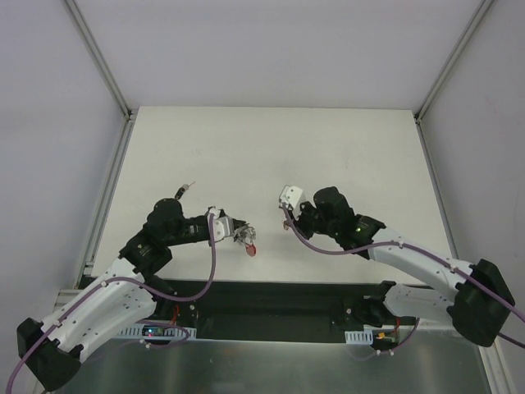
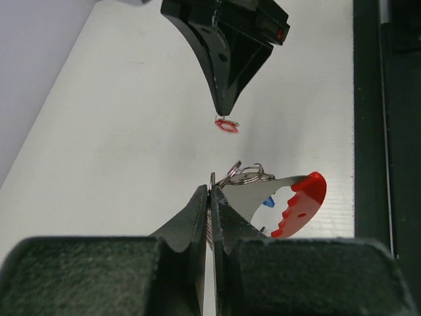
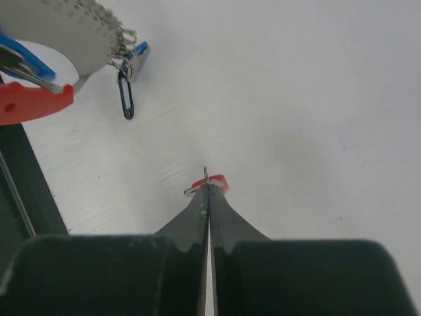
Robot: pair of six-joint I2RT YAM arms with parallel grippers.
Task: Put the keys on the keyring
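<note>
Left jaws pinching keys, right jaws pinching keyring, apart

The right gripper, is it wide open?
No, the right gripper is shut, with its two fingertips pressed together on a small red clip.

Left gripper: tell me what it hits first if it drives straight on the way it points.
Probably the small red piece pinched by the right gripper, hanging just ahead of the left gripper and its keys; the right gripper itself comes next. Depth is unclear, so it could pass by instead.
</note>
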